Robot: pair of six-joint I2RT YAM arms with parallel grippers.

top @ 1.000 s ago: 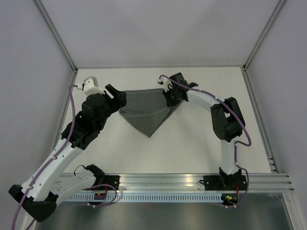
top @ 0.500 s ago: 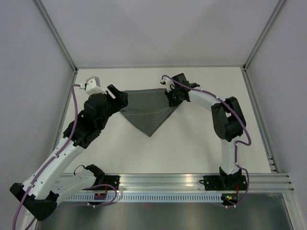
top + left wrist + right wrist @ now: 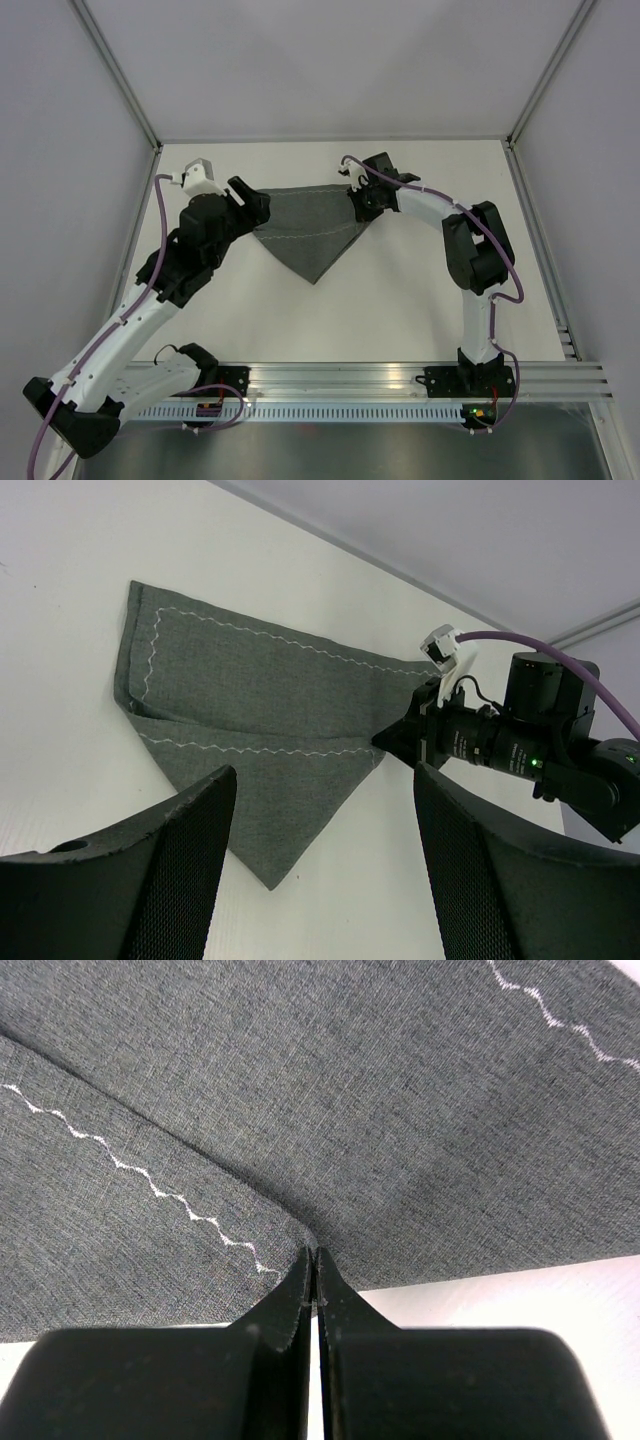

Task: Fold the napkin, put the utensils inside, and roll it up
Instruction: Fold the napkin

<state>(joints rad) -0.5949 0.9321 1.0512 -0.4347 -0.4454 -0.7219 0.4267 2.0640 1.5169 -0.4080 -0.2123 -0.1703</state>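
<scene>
The dark grey napkin (image 3: pixel 305 235) lies folded into a downward-pointing triangle on the white table, its zigzag stitching showing in the left wrist view (image 3: pixel 250 700). My right gripper (image 3: pixel 358 207) is shut on the napkin's right corner, the jaws pinching the fabric edge (image 3: pixel 315 1255). That corner and the right gripper (image 3: pixel 400 738) also show in the left wrist view. My left gripper (image 3: pixel 250 198) hovers by the napkin's upper left corner, wide open, with nothing between its fingers (image 3: pixel 322 775). The utensils are out of view.
The white tabletop (image 3: pixel 400 300) is walled by white panels with aluminium posts (image 3: pixel 130 95). An aluminium rail (image 3: pixel 340 380) carrying both arm bases runs along the near edge.
The right gripper has drawn the napkin's corner slightly to the right. The left gripper has drifted a little right and toward the napkin's left corner, staying open.
</scene>
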